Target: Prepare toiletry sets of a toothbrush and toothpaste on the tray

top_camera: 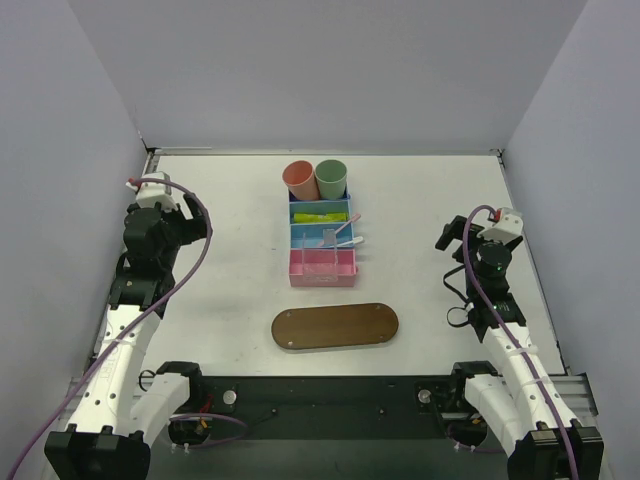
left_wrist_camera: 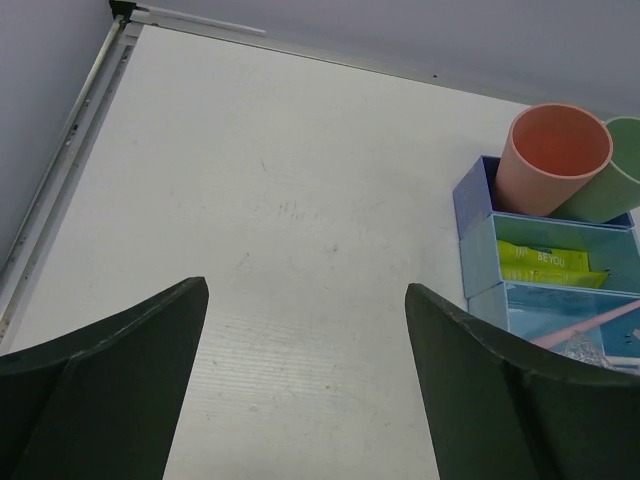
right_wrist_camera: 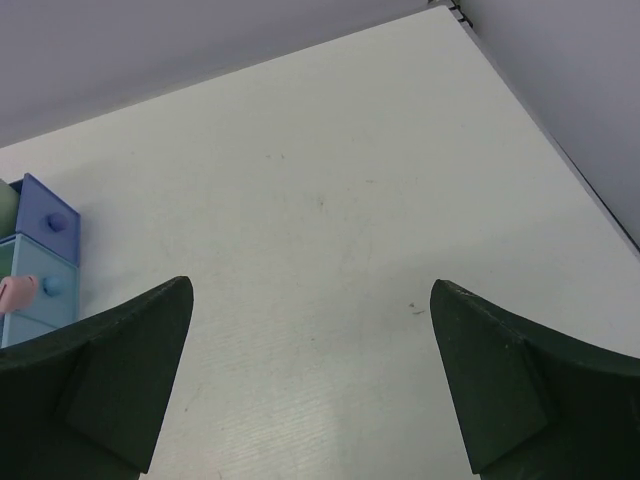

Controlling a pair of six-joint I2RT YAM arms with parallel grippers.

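The dark-brown oval tray [top_camera: 335, 326] lies bare near the table's front edge. Behind it stands a row of bins. Yellow-green toothpaste [top_camera: 318, 216] [left_wrist_camera: 545, 265] lies in a light blue bin, and pale toothbrushes [top_camera: 340, 237] rest across the teal bin behind the pink one, with a pink toothbrush handle [left_wrist_camera: 585, 325] showing. My left gripper [top_camera: 188, 220] [left_wrist_camera: 306, 290] hovers open over bare table left of the bins. My right gripper [top_camera: 452, 238] [right_wrist_camera: 310, 290] is open too, far right of them. Neither holds anything.
A salmon cup [top_camera: 299, 180] [left_wrist_camera: 552, 155] and a mint-green cup [top_camera: 331, 179] stand in the dark blue bin [right_wrist_camera: 45, 225] at the back of the row. A pink bin [top_camera: 323, 264] is nearest the tray. Walls enclose the table on three sides.
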